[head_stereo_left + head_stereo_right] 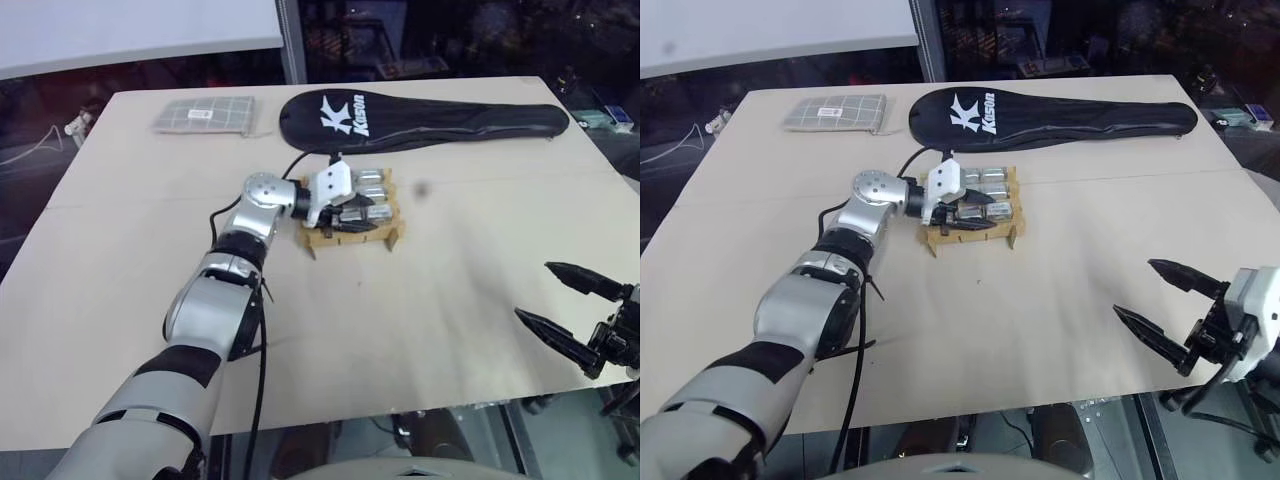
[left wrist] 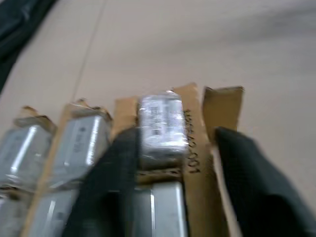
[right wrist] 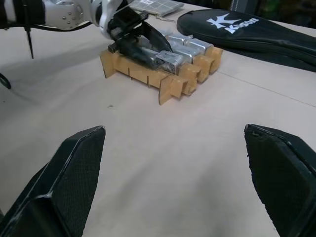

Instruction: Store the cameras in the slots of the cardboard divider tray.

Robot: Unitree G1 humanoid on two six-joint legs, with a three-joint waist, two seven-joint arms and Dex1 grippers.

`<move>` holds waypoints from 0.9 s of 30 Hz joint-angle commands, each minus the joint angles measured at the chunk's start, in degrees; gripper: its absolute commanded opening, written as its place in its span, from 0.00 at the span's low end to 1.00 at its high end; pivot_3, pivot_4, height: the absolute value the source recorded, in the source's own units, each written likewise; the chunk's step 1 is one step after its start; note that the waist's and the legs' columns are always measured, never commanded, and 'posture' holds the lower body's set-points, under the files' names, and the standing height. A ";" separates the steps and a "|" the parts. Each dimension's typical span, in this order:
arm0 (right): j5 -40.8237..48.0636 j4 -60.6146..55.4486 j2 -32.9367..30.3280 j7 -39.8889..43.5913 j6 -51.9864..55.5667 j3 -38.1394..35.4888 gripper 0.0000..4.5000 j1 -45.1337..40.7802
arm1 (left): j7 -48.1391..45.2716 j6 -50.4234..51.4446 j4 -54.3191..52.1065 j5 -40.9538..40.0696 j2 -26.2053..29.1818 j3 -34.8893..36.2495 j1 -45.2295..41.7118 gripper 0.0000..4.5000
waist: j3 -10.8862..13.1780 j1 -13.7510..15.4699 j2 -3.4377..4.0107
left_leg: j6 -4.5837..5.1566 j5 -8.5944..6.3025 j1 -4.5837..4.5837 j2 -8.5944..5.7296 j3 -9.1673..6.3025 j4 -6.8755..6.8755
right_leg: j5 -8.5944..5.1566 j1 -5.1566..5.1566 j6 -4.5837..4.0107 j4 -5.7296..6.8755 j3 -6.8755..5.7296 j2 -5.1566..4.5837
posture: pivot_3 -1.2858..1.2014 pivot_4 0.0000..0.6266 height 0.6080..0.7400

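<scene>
While the left pincer [image 1: 975, 212] straddles a silver camera [image 2: 159, 123], fingers parted, hiding the corrugated cardboard tray's [image 3: 173, 85] slots, the right pincer [image 1: 1160, 305] gapes empty.

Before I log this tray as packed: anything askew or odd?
Nothing stands out. The cameras sit in the slots of the cardboard divider tray, which lies flat on the table; the left gripper is over it.

the near half of the table [image 1: 420, 340] is bare and passable. the left gripper [image 1: 352, 215] hangs over the cardboard divider tray [image 1: 345, 238], blocking its slots from above. behind it a black racket case [image 1: 420, 120] walls the far side; a checked pouch [image 1: 205, 113] lies far left.
</scene>
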 commanded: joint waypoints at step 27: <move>-6.17 5.20 5.04 3.72 -6.81 6.51 1.00 4.08 | 23.98 50.84 -92.91 -26.37 15.00 27.66 72.27 0.99 | -0.24 0.78 0.28 | 0.01 -0.10 1.05 0.47 -0.05 -0.19 | -0.19 0.98 -0.22 -0.40 0.36 -0.25 | 0.52 0.24 1.00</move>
